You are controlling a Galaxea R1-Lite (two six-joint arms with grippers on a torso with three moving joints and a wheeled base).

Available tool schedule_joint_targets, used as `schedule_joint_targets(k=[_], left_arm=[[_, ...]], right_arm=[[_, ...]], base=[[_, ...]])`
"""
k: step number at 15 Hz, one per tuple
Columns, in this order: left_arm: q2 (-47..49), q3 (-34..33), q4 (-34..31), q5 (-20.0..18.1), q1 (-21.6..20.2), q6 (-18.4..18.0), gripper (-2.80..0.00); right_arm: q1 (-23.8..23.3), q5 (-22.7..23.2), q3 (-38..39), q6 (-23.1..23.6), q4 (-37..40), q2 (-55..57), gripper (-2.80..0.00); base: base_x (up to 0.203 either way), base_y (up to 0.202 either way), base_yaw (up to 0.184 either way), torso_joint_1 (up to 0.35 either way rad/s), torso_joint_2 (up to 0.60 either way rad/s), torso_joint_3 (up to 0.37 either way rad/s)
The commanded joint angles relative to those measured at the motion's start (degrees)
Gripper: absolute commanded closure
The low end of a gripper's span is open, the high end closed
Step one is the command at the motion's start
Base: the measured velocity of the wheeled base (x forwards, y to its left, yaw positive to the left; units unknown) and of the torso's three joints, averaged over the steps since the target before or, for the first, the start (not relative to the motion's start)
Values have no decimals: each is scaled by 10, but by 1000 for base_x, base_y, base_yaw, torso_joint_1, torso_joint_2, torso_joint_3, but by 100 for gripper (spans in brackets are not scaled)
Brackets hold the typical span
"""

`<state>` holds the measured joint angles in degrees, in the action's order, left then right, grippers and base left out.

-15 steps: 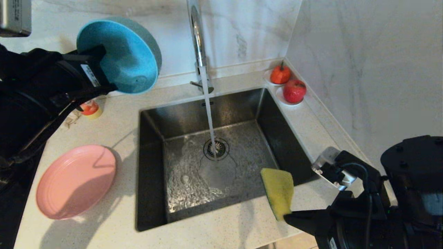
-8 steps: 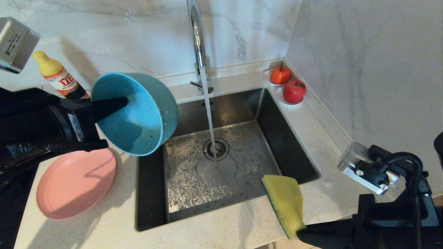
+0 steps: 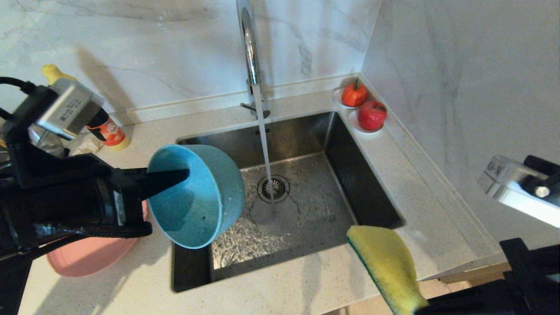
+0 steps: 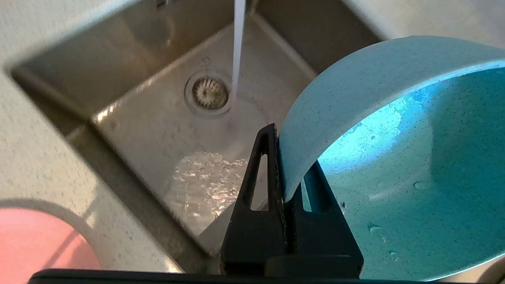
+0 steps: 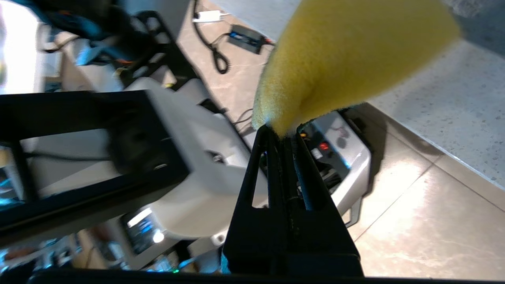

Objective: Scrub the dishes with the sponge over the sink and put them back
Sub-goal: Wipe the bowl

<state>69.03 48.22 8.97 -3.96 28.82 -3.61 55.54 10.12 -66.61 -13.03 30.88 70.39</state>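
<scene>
Head view: left hand (image 3: 175,177) clamps the bowl (image 3: 205,197); right hand (image 5: 285,136) pinches the sponge (image 3: 387,267).

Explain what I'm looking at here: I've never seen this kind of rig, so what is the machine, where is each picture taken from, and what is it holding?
This is a two-armed robot at a kitchen sink. The wide picture comes from a camera on its head, looking down; the other two come from cameras on each wrist, behind the black fingers. The left gripper is shut on the rim of a teal bowl, tipped on its side over the sink's left edge. The right gripper pinches the end of a yellow sponge, held over the counter's front edge. Water runs from the faucet into the drain. A pink plate lies on the counter to the left, two red fruits sit in the back corner, and a bottle stands behind the left arm.
</scene>
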Motion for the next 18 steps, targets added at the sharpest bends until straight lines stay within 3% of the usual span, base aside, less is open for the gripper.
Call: schedule_joint_targets(k=[1, 6, 10, 12, 18], left_arm=[[49, 7, 8, 44, 25, 11, 0], [97, 29, 22, 89, 51, 27, 0], [156, 46, 102, 133, 56, 43, 0], [185, 65, 139, 167, 68, 49, 0], [187, 46, 156, 182, 111, 69, 0]], right_arm=[[0, 19, -47, -5, 27, 12, 0], [17, 24, -122, -10, 45, 49, 0], [42, 17, -144, -31, 50, 64, 0], [82, 7, -139, -35, 50, 83, 0], [111, 3, -207, -88, 50, 149, 0]], base=[[0, 0, 0, 0, 0, 0], [0, 0, 0, 0, 0, 0], [0, 0, 0, 0, 0, 0], [0, 0, 0, 0, 0, 0], [0, 0, 0, 0, 0, 0]])
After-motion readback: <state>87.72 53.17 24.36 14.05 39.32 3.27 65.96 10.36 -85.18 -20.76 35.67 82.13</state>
